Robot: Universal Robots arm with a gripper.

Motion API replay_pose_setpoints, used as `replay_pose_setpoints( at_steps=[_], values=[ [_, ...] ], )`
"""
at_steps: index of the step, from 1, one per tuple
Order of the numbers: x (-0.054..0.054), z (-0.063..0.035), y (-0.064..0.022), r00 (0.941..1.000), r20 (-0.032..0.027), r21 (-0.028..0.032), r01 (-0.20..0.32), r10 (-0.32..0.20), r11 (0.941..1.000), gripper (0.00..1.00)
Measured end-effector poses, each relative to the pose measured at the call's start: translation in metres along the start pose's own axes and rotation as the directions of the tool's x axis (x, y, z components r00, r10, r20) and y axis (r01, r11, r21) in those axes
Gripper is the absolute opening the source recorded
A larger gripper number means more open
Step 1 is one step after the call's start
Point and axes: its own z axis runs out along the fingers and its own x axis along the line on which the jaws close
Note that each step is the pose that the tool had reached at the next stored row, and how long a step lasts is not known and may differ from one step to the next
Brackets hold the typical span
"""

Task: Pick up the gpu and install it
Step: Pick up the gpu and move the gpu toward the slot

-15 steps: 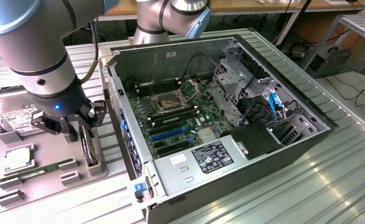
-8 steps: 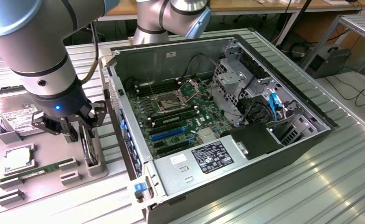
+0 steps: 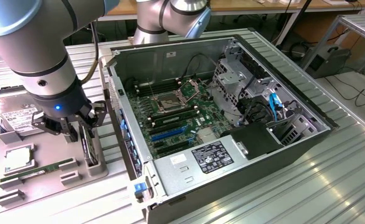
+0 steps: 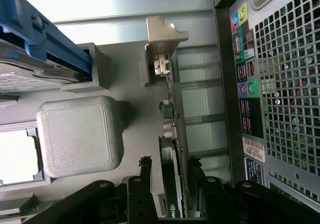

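Straddling gpu (image 4: 170, 129) (standing on edge); gripper (image 4: 170, 165) spread

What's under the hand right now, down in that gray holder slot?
The gpu stands on edge in the gray holder, its silver bracket at one end. The open hand has a finger on each side of it. The card's lower edge is hidden in the slot.

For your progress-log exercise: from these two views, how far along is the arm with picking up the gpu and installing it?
Done: the tool is positioned over the gpu, which stands on edge in its grey holder. In hand: the tool is open, jaws either side of the card, not gripping. Left: grasp, lift and seating; the expansion slots in the open case hold no card.
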Motion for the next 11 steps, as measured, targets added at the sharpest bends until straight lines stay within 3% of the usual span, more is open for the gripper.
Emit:
replay_pose_setpoints(
  at_steps=[2,5,11],
  values=[
    [0.0,0.0,0.0,1.0,0.0,0.0001,0.0,0.0,1.0,0.4],
    [0.0,-0.0001,0.0,1.0,-0.0001,0.0001,0.0,0.0,1.0,0.28],
    [0.0,0.0002,-0.0004,1.0,-0.0026,0.0002,0.002,-0.002,1.0,0.28]
  ],
)
